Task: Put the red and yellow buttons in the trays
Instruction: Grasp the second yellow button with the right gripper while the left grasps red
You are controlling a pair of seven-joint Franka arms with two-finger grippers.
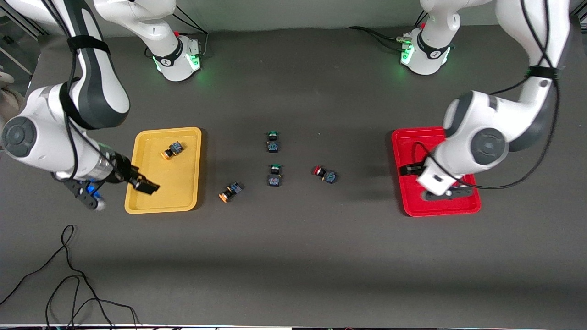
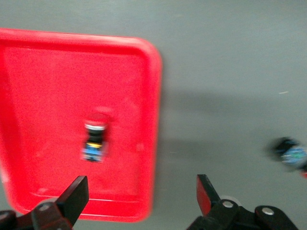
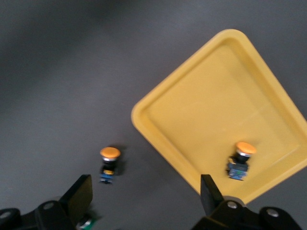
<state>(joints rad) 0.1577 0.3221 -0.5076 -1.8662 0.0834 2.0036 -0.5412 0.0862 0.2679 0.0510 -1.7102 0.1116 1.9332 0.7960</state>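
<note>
I have one red button [image 2: 95, 139] in the red tray [image 1: 406, 137] and one yellow button [image 1: 172, 150] in the yellow tray [image 1: 137, 206]. Both claws are spread and empty: left gripper [image 2: 139, 201] over the red tray, right gripper [image 1: 142, 183] over the yellow. Next I must fetch the loose yellow button [image 1: 230, 191] and red button [image 1: 325, 174] from mid-table. Their label print seems unreadable.

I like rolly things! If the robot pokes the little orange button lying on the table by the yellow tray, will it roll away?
Maybe a little. The orange button lies on its side and its cap is round, so it might rock. Its boxy body probably stops it rolling far. It looks small and light, so it would likely slide.
</note>
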